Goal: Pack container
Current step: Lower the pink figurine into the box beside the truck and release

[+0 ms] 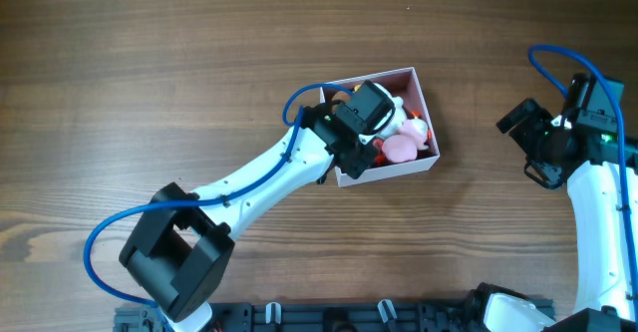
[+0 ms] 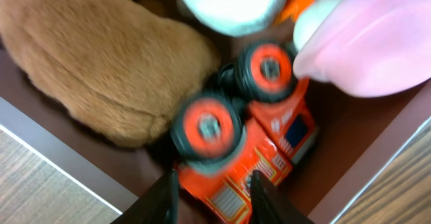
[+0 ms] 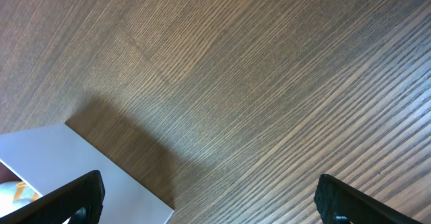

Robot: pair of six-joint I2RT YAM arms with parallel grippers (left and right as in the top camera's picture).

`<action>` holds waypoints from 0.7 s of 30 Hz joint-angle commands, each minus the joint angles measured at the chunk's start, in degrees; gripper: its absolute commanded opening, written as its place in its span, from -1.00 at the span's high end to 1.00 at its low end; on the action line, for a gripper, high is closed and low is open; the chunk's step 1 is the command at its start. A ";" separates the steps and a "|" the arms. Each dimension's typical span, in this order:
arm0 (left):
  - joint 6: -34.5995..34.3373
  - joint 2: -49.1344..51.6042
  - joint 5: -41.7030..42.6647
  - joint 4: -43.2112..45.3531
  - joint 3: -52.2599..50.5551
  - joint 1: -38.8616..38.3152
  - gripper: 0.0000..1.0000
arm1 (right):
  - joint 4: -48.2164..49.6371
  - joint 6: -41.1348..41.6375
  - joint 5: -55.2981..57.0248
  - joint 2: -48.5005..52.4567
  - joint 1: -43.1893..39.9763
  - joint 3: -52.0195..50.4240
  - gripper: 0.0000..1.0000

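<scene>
The container (image 1: 394, 174), a white-walled box with a dusty-pink floor (image 2: 350, 150), sits mid-table holding several toys. My left gripper (image 1: 371, 133) reaches down into it. In the left wrist view its fingers (image 2: 214, 197) sit close together above an orange toy truck (image 2: 269, 143) lying wheels-up, not gripping it. Next to the truck lie a brown plush (image 2: 101, 69), a pink toy (image 2: 370, 42) and a white toy (image 2: 229, 5). My right gripper (image 1: 523, 123) hovers open and empty over bare wood (image 3: 209, 200), to the right of the box.
A white corner of the container (image 3: 60, 150) shows at the lower left of the right wrist view. Bare wooden tabletop (image 1: 150, 73) surrounds the box. The left arm's blue cable (image 1: 299, 101) loops beside the box's left wall.
</scene>
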 commanded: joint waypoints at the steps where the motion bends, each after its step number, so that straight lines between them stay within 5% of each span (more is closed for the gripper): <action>1: -0.59 -1.90 -0.76 0.37 5.22 -0.83 0.19 | 0.15 0.59 -0.31 0.70 -0.09 -0.09 -0.99; 3: -0.59 -3.15 -0.74 0.92 8.68 -2.10 -0.04 | 0.15 0.59 -0.31 0.70 -0.09 -0.09 -0.99; 6: -0.59 -3.34 -0.72 4.61 9.99 -4.76 -0.11 | 0.15 0.59 -0.31 0.70 -0.09 -0.09 -0.99; 20: -0.59 10.05 0.79 10.29 9.99 -5.95 -0.28 | 0.15 0.61 -0.31 0.70 -0.09 -0.09 -0.99; 21: -0.59 9.70 -0.09 9.57 9.99 -5.95 -0.16 | 0.17 0.59 -0.31 0.70 -0.09 -0.09 -0.99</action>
